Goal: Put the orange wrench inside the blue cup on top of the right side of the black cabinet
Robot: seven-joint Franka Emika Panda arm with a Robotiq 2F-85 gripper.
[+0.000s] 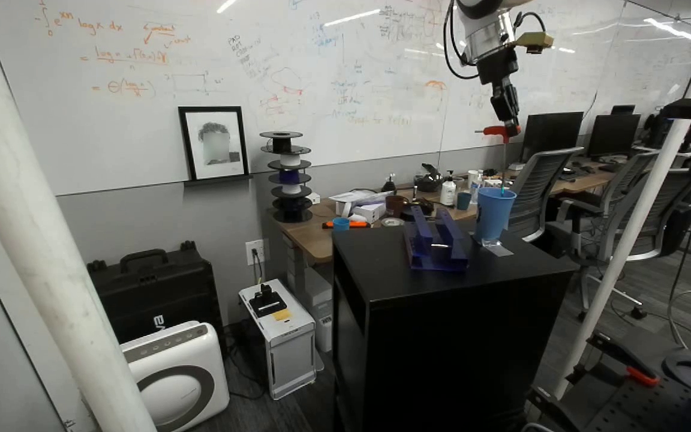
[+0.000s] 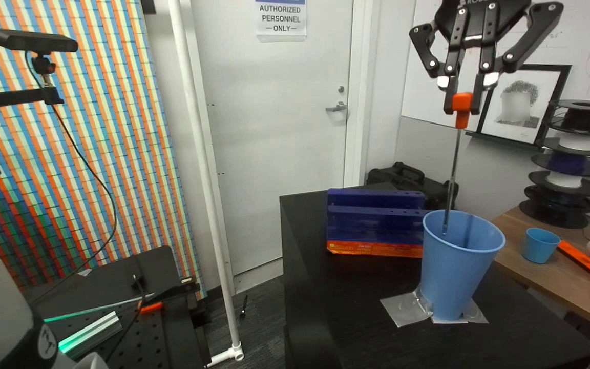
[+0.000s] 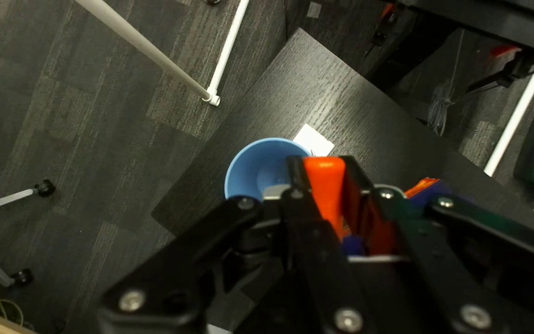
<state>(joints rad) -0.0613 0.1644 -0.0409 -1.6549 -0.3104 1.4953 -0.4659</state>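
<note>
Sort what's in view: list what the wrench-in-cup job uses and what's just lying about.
For the job:
orange wrench, in the gripper
blue cup
black cabinet, under it

Just lying about:
dark blue rack on the cabinet
small cup on the desk
spools
framed picture
black case

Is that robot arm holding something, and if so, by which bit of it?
The jaws hold the orange wrench by its orange handle; its thin metal shaft points down.
</note>
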